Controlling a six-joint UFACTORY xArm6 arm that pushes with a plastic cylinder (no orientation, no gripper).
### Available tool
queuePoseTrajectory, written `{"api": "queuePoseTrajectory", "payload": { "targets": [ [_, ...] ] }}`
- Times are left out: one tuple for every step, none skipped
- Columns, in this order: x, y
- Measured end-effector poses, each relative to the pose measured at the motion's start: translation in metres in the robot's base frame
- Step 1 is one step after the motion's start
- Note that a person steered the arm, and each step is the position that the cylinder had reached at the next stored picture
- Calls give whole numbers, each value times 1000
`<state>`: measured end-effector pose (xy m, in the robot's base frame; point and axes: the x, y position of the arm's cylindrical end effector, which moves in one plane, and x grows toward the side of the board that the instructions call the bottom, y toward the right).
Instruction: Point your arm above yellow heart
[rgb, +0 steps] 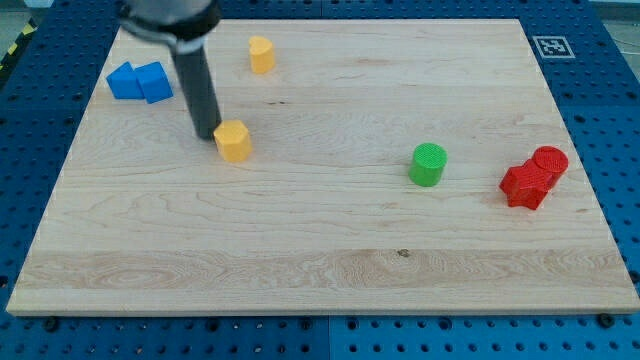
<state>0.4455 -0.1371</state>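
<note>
The wooden board is the item nearest the camera. Its near strip carries no blocks.

Far left, near the view's top: two blue blocks, shapes unclear, one touching the other.

Next right: my tip. It is a plain rod end with nothing to spread or pinch, and it holds nothing. It stands just beside the left face of the lower yellow block. I cannot tell whether they are in contact.

Upper yellow block: near the view's top, well apart from the tip. I cannot settle which of the two yellow blocks is the heart. The lower one looks many-sided, so the upper is the likelier heart.

Right half: green cylinder. Further right is a red block of uncertain shape, touching a red cylinder.

Risks, as judged:
- Taking the near yellow block for the heart would end the move at the wrong block.
- Sweeping rightward from here would shove the lower yellow block.
- A direct approach to the upper block may nudge it toward the board's top edge. The tip should stop above it, short of contact.
</note>
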Motion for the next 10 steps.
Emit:
{"api": "queuePoseTrajectory", "payload": {
  "targets": [
    [70, 0],
    [73, 0],
    [31, 0],
    [-17, 1],
    [-56, 4],
    [-84, 4],
    [-110, 4],
    [-146, 2],
    [-186, 4],
    [-225, 7]
  ]
}}
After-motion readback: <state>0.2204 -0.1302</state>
